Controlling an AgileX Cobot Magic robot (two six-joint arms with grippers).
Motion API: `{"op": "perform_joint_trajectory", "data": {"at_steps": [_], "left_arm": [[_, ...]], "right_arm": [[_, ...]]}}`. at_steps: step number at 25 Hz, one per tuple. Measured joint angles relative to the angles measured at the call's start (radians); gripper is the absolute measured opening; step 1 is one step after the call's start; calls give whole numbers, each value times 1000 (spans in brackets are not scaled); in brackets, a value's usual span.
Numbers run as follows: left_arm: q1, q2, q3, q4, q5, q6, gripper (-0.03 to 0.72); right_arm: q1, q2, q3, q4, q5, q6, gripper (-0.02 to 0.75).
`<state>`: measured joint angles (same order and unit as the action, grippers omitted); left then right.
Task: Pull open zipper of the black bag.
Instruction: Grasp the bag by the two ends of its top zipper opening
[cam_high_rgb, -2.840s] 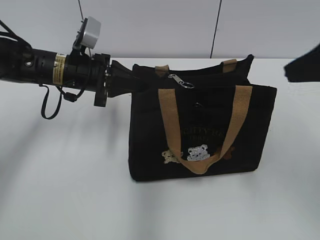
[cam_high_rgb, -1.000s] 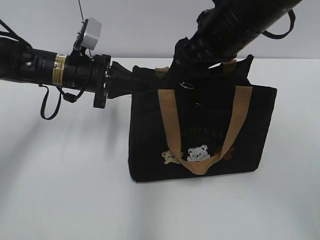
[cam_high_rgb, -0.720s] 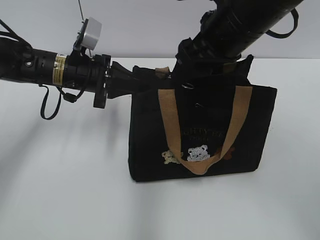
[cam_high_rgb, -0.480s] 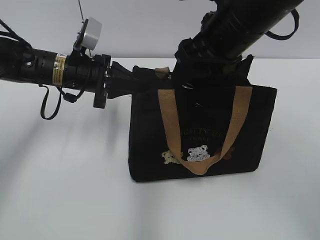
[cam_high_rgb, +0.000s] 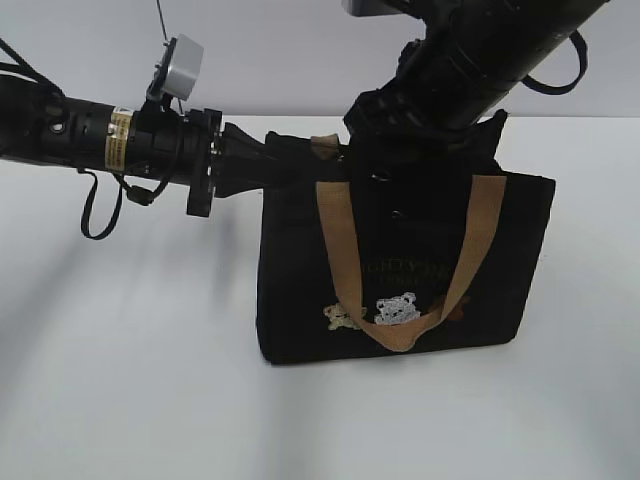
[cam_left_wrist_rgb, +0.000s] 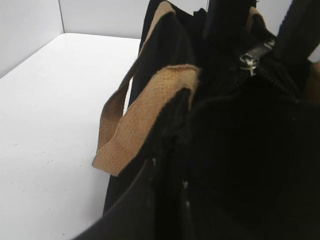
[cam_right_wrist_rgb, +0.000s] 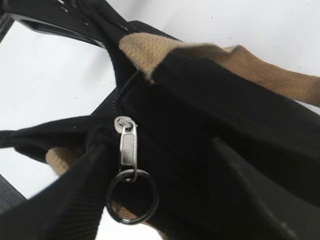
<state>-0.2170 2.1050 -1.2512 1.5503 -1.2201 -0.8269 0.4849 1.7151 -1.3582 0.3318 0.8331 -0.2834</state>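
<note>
My left gripper (cam_high_rgb: 262, 165) pinches the black bag (cam_high_rgb: 300, 290) at its top left corner. My right gripper (cam_right_wrist_rgb: 165, 190), jaws spread, straddles the zipper (cam_right_wrist_rgb: 127, 145) pull at top centre. If the fingers close on fabric rather than the tab, I risk dragging the bag.

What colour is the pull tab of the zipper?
Shiny silver; the zipper's pull tab shows best in the right wrist view.

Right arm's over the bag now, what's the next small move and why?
Probably close the right gripper on the silver pull tab. In the right wrist view its open fingers flank the tab and ring, not yet gripping, while the left gripper is shut on the black bag's end, bracing it for the pull.
</note>
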Motion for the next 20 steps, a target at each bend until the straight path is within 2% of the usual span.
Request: {"op": "perform_joint_trajectory", "data": {"at_steps": [2, 7, 10, 20], "left_arm": [[0, 0, 0, 0, -1, 0, 29], [0, 0, 0, 5, -7, 0, 31], [0, 0, 0, 7, -9, 0, 31], [-2, 0, 0, 6, -6, 0, 32]], "right_arm": [[0, 0, 0, 0, 7, 10, 447], [0, 0, -1, -8, 34, 19, 298], [0, 0, -2, -8, 48, 27, 236], [0, 3, -92, -6, 133, 48, 227]]}}
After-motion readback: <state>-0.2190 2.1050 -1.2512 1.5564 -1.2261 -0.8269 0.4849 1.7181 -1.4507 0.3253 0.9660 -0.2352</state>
